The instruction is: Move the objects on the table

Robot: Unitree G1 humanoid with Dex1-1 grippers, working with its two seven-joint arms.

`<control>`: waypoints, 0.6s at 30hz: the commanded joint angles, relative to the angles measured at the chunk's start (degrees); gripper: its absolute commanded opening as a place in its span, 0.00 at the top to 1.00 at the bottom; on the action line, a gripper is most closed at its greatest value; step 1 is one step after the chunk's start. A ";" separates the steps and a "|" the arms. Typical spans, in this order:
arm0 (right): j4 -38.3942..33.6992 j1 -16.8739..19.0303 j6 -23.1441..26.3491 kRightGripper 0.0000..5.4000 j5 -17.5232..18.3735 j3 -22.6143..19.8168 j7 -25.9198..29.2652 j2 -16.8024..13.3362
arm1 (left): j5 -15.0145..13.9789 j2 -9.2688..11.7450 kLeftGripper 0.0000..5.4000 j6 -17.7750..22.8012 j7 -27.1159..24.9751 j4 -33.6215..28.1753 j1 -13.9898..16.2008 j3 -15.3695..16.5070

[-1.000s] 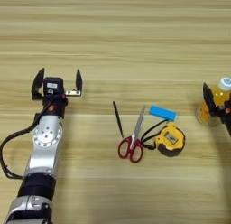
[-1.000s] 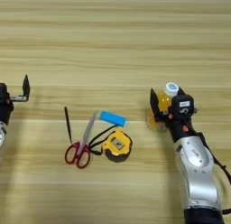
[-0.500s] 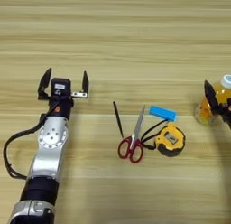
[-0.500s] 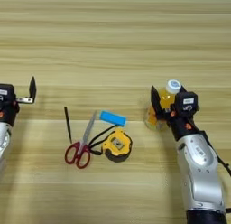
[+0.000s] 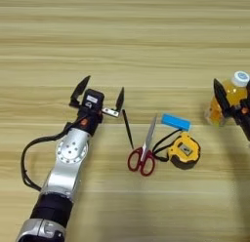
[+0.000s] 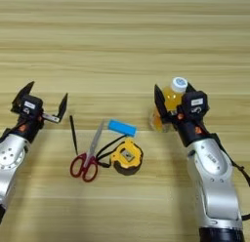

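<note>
My left gripper (image 5: 100,93) has slid right, jaws spread, now just left of the pen (image 5: 127,129), which lies near-to-far. The right gripper (image 6: 172,103) grasps the upright juice bottle (image 6: 171,98) at the counter's (image 5: 136,36) right.

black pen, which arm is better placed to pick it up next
Left. The left claw is open and sits just beside the top end of the black pen, while the right claw is around the orange juice bottle.
</note>
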 commanded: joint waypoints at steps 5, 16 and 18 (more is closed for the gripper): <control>-10.19 -0.44 4.82 0.37 -0.96 4.71 -0.65 0.36 | -2.58 -0.14 0.00 1.81 -11.54 -5.45 4.21 -7.76; -13.41 -1.10 7.98 0.37 -2.67 12.16 -0.79 2.12 | -4.85 -0.05 0.00 5.48 -18.75 -15.01 8.36 -14.18; -13.60 -0.48 7.87 0.37 -2.85 13.62 -0.63 2.48 | -4.82 -0.17 0.00 5.97 -18.70 -15.89 8.48 -14.56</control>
